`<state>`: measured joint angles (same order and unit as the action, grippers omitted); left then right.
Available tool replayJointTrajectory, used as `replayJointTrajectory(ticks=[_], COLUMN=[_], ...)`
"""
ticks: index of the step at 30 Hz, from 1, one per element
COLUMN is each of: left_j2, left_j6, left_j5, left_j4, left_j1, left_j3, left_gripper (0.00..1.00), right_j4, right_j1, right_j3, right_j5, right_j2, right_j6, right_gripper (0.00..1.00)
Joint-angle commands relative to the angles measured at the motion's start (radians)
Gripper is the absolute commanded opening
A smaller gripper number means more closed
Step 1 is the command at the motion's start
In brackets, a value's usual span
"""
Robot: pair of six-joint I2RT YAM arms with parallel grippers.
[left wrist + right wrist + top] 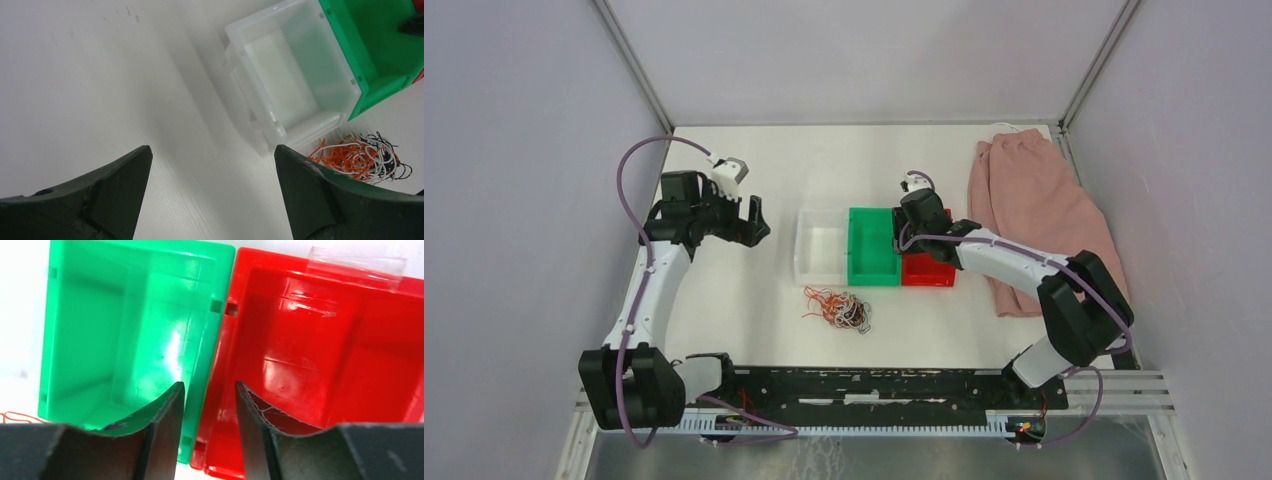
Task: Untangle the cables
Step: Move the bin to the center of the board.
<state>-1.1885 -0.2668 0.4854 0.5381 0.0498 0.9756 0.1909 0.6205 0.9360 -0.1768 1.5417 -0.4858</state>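
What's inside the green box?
Nothing that shows: the green box looks empty, only its shiny floor. The right gripper hides part of its right edge. The cables lie outside on the table.

The cables point(837, 309) were orange-red, black and white on the plain white table point(724, 300). The milky bin point(800, 250), green bin point(873, 277) and red bin point(927, 272) were each one solid colour. The cloth point(1034, 200) was plain dusty pink.
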Motion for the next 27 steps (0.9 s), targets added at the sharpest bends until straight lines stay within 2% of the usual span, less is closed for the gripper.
replayJointTrajectory(ticks=[1, 3, 8, 12, 17, 19, 23, 27], left_j2=[0.046, 0.057, 0.081, 0.089, 0.094, 0.095, 0.096, 0.095], left_j6=[-0.091, -0.095, -0.108, -0.117, -0.134, -0.141, -0.171, -0.229], left_j5=[0.062, 0.071, 0.097, 0.102, 0.102, 0.108, 0.133, 0.161], left_j4=[0.088, 0.096, 0.109, 0.122, 0.129, 0.133, 0.161, 0.200], left_j1=[0.001, 0.001, -0.001, -0.001, -0.001, -0.001, -0.001, -0.001], left_j3=[0.019, 0.018, 0.010, 0.008, -0.003, -0.004, -0.006, -0.013], left_gripper=[0.99, 0.99, 0.99, 0.99, 0.99, 0.99, 0.99, 0.99], right_j4=[-0.041, -0.043, -0.078, -0.031, -0.072, -0.072, -0.074, -0.068], right_j1=[0.009, 0.010, 0.013, 0.014, 0.024, 0.029, 0.039, 0.050], right_j3=[0.083, 0.100, 0.146, 0.228, 0.265, 0.299, 0.326, 0.294], right_j5=[-0.056, -0.080, -0.152, -0.244, -0.292, -0.290, -0.283, -0.263], right_j2=[0.053, 0.079, 0.137, 0.198, 0.237, 0.266, 0.277, 0.196], right_j6=[-0.037, -0.053, -0.081, -0.127, -0.183, -0.179, -0.146, -0.083], right_gripper=[0.42, 0.35, 0.29, 0.17, 0.19, 0.24, 0.46, 0.67])
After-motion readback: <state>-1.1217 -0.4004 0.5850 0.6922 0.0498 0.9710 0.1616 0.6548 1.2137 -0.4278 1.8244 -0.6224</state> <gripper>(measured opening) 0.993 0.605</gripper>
